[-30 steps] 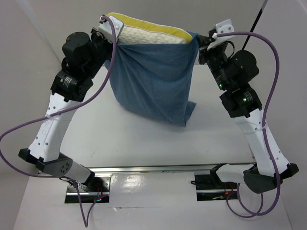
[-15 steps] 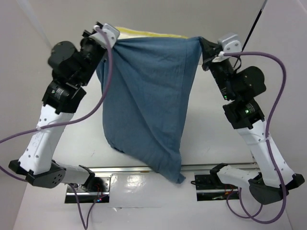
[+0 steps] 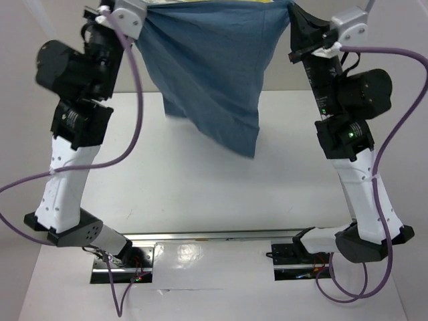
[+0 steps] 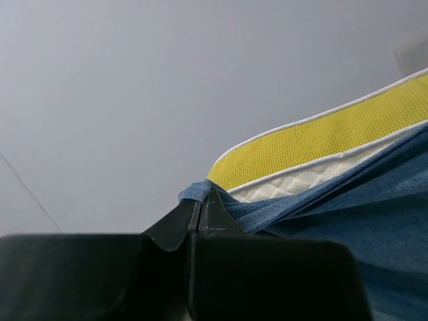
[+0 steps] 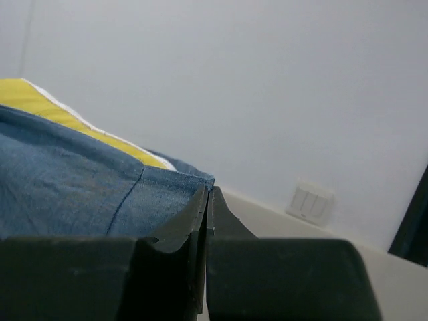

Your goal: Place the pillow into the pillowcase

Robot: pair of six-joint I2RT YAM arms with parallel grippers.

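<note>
The dusty-blue pillowcase (image 3: 214,67) hangs in the air above the table, stretched between both raised grippers, and its lower corner dangles free. My left gripper (image 3: 142,9) (image 4: 200,200) is shut on the case's left top corner. At the other top corner my right gripper (image 3: 295,12) (image 5: 208,194) is shut on the hem. The pillow (image 4: 321,140) sits inside the case's mouth. Its yellow band and quilted white face rise above the blue cloth (image 4: 374,221) in the left wrist view. In the right wrist view a yellow strip of the pillow (image 5: 27,97) shows behind the pillowcase (image 5: 67,180).
The white table (image 3: 200,194) lies below the hanging cloth. A metal rail (image 3: 214,235) with both arm bases runs along the near edge. Purple cables loop beside each arm. A wall switch (image 5: 307,200) shows in the right wrist view.
Both arms have lifted the pillowcase to the top of the overhead view. Its lower end swung toward the camera, then rose off the table. The pillow has nearly left the overhead view.
</note>
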